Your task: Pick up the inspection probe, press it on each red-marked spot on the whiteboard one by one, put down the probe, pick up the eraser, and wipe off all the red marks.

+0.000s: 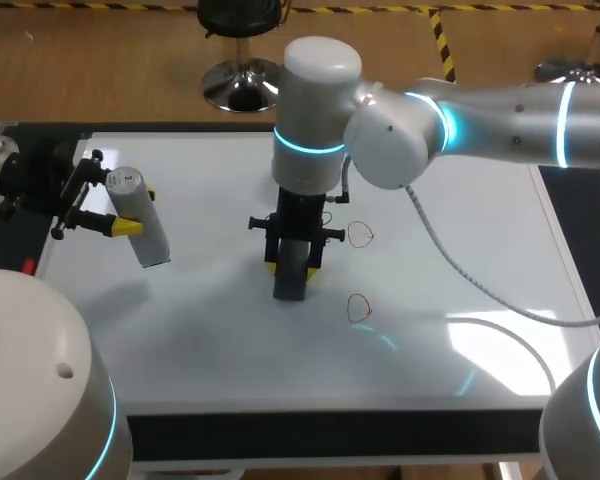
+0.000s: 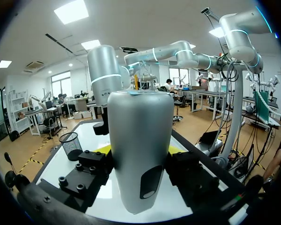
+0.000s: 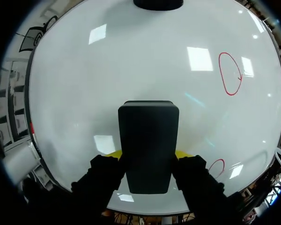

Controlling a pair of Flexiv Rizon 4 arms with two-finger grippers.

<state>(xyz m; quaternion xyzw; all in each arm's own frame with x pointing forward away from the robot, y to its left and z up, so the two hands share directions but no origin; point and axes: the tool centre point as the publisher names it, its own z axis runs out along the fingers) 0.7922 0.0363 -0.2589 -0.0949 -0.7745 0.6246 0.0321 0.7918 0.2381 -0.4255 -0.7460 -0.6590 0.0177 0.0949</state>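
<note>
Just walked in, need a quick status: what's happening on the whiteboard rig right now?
Both arms are holding a tool. The left gripper is shut on the silver probe, held tilted over the left part of the whiteboard. The right gripper is shut on the black eraser mid-board, pointing down at the surface. Whether it touches is unclear. The far red circle and the near red circle, both just right of the eraser, are not yet wiped.
</note>
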